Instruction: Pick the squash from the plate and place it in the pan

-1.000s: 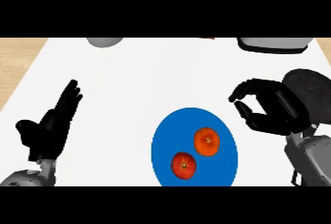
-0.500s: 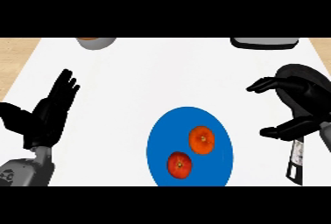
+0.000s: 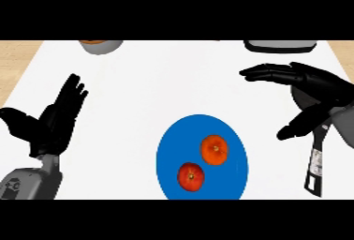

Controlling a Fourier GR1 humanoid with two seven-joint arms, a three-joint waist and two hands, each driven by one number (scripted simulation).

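Squash (image 3: pixel 215 150), round and orange, lies untouched on the blue plate (image 3: pixel 173 150) near the table's (image 3: pixel 173 79) front edge, beside a redder round fruit (image 3: pixel 191 176). The right hand (image 3: pixel 314 89) has opened from a curled pose a second ago and now hovers spread, holding nothing, at the table's right edge, over the dark pan (image 3: pixel 313 101), whose black handle (image 3: pixel 315 166) points toward the front edge. It is still to the right of the plate, so the pick has not begun. The left hand (image 3: pixel 52 124) rests open, fingers up, at the left edge. At the back edge sit a grey bowl (image 3: pixel 100 46) and a grey container (image 3: pixel 280 45).
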